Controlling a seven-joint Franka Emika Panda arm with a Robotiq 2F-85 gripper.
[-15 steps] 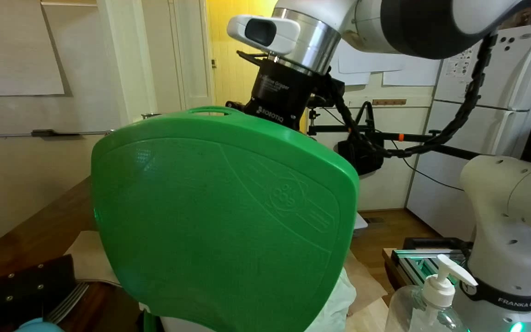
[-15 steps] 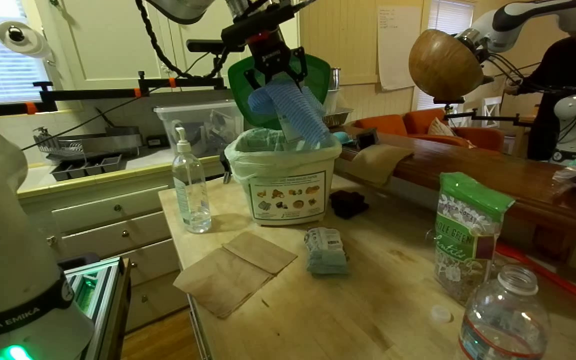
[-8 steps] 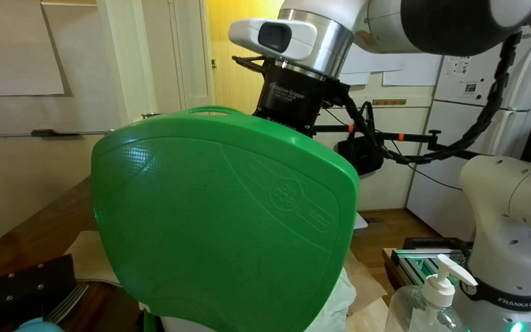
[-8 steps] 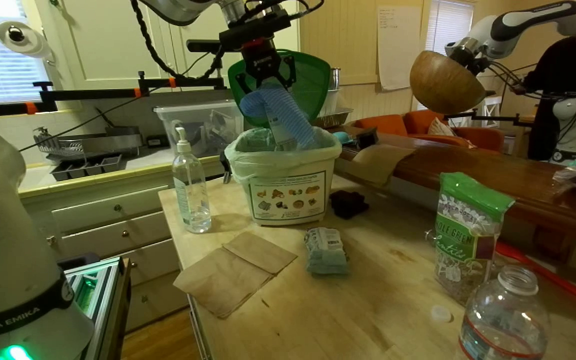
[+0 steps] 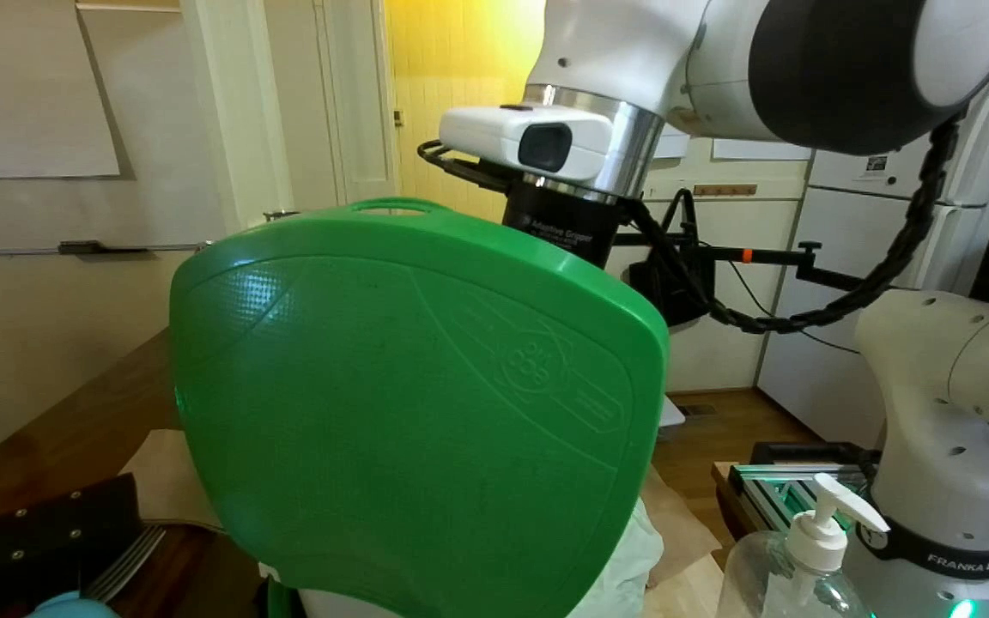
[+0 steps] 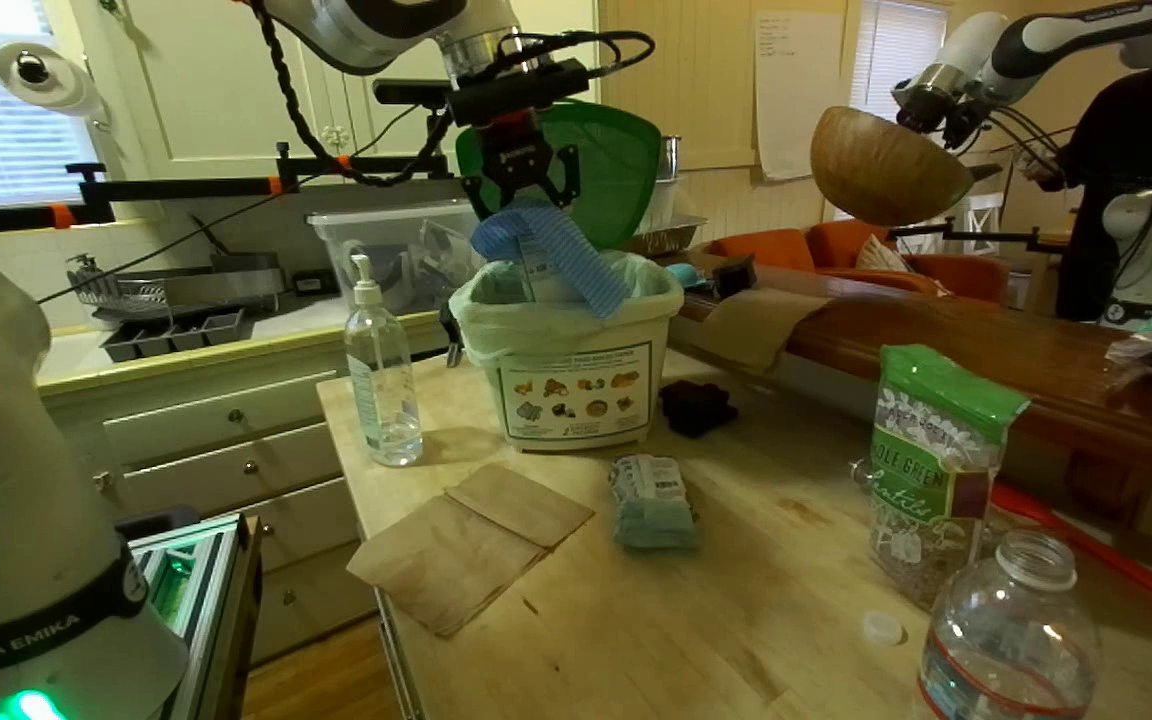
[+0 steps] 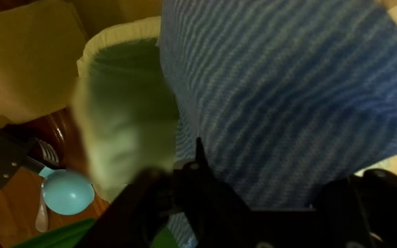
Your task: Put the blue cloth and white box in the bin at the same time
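Observation:
The blue striped cloth [image 6: 586,268] hangs from my gripper [image 6: 524,205] in an exterior view, folded round the white box [image 6: 542,276]. The gripper is shut on both, its fingertips hidden by the cloth. The box's lower end is at the mouth of the lined white bin [image 6: 576,335]. The cloth's lower end overlaps the bin's front rim. The bin's green lid [image 6: 618,180] stands open behind and hides the fingers and both items in an exterior view [image 5: 417,403]. In the wrist view the cloth [image 7: 281,89] covers much of the picture; the box is hidden there.
A pump bottle [image 6: 381,370] stands beside the bin. A brown paper bag [image 6: 476,545], a wipes pack [image 6: 652,502] and a dark cloth [image 6: 696,408] lie on the table. A lentil bag [image 6: 941,475] and a plastic bottle [image 6: 1011,630] stand at the right.
My gripper has moved down and slightly left in the exterior view showing the bin's front, carrying the cloth and box lower, to the bin's mouth. A background arm's wooden bowl has tilted.

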